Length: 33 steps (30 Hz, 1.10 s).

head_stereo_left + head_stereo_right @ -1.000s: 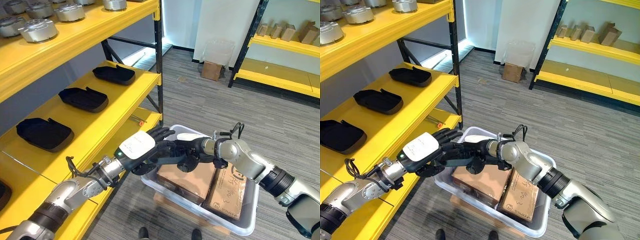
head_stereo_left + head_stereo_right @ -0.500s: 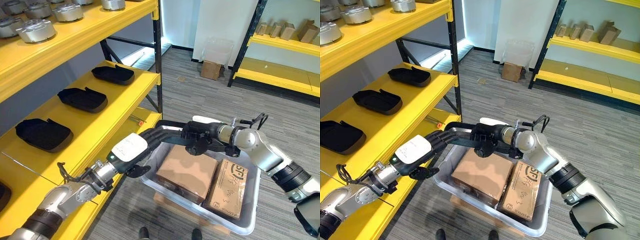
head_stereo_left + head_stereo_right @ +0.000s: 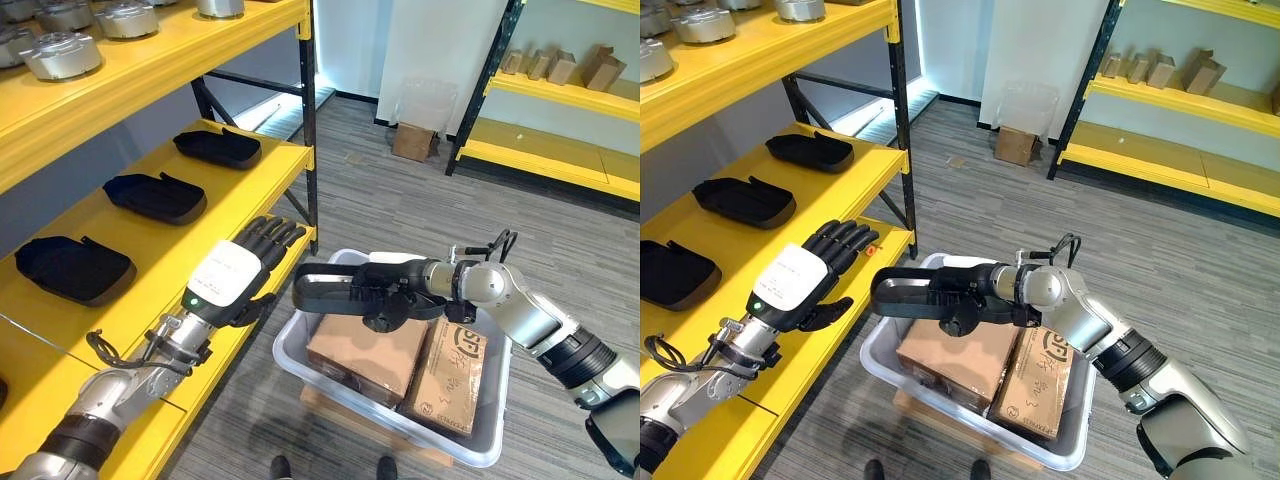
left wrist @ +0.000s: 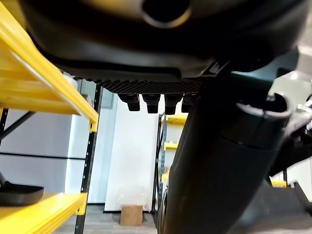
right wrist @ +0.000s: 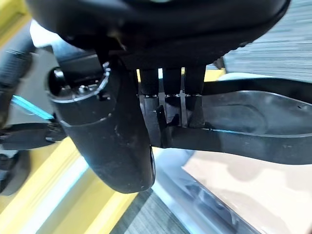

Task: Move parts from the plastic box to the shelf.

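Right hand (image 3: 400, 298) fingers clamped on black part (image 3: 330, 292), held above plastic box (image 3: 495, 400). Left hand (image 3: 232, 275) fingers spread, empty, beside shelf (image 3: 265, 185). Risk: middle grip lets part tilt, clipping shelf edge.

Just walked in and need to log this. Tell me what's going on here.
The right hand is curled round a black tray-shaped part, holding it above the plastic box, which has cardboard boxes in it. The left hand is open beside the yellow shelf, where similar black parts already lie. The held part has not yet reached the shelf.
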Motion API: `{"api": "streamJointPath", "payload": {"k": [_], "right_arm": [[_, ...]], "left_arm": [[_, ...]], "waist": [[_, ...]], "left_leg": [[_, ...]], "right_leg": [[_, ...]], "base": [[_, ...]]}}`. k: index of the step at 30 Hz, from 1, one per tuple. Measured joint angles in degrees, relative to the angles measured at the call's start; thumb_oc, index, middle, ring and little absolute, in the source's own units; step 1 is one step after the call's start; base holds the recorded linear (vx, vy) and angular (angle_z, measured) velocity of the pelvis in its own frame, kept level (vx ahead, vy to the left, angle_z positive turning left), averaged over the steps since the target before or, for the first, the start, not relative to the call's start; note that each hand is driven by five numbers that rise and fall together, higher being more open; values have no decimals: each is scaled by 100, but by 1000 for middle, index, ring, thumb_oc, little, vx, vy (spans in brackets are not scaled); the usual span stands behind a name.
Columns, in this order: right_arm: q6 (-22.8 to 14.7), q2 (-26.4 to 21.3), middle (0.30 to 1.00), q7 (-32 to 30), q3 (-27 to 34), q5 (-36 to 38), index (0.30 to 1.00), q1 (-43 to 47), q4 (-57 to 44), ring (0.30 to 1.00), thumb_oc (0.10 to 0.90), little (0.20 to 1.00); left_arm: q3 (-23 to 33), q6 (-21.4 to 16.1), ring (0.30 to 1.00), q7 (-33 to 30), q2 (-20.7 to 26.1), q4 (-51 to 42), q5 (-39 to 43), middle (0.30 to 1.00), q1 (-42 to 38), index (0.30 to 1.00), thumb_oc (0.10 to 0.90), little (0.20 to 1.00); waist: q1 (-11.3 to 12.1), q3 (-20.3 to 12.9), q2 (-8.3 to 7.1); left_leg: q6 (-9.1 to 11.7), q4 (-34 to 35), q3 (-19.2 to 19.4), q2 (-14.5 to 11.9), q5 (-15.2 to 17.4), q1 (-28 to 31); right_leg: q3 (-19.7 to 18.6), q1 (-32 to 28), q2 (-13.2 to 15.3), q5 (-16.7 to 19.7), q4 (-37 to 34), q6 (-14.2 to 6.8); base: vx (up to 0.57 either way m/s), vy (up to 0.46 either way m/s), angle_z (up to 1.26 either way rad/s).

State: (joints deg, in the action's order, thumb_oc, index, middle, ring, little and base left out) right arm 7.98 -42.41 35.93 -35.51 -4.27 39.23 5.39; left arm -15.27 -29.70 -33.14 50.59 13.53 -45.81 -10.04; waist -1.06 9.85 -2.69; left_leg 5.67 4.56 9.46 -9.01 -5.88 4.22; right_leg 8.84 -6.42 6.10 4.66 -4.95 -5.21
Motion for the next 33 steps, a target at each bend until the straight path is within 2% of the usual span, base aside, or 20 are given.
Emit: {"api": "streamJointPath", "payload": {"k": [8,13,25,27,33], "right_arm": [[-301,-37,300,306,-36,9,300,0,-140,300,400,300],[-427,-6,300,312,-43,-2,300,3,-311,300,400,300],[-608,-89,300,150,-204,-16,300,4,-276,300,400,300],[-734,-85,300,55,-204,-14,300,4,-276,300,400,300],[-727,-95,300,40,-200,-19,300,6,-279,300,400,300]], "left_arm": [[-60,-30,1000,106,-57,1,0,1000,-28,1000,900,1000],[-191,-34,1000,210,-236,74,-1,1000,-44,1000,900,1000],[-364,-28,1000,588,-236,254,-7,1000,-50,1000,900,1000],[-371,-13,1000,628,-236,410,-8,1000,-48,1000,900,1000],[-368,237,1000,581,-256,981,-243,1000,39,1000,900,1000]], "waist": [[-48,0,-9],[-32,-3,-14],[-47,-3,-13],[-44,-3,-13],[-53,-3,-12]], "left_leg": [[0,0,29,-8,0,7],[0,0,33,-8,0,9],[-2,0,82,-9,2,9],[-2,0,89,-9,2,10],[-4,0,124,-9,4,31]], "right_leg": [[-15,12,-10,2,0,-2],[-38,13,-9,5,0,-2],[-62,41,-8,16,0,-2],[-67,45,-8,19,0,-1],[-95,46,-7,25,0,0]], "base": [[0,0,0],[0,0,0],[1,3,-1],[0,0,0],[1,7,-2]]}}
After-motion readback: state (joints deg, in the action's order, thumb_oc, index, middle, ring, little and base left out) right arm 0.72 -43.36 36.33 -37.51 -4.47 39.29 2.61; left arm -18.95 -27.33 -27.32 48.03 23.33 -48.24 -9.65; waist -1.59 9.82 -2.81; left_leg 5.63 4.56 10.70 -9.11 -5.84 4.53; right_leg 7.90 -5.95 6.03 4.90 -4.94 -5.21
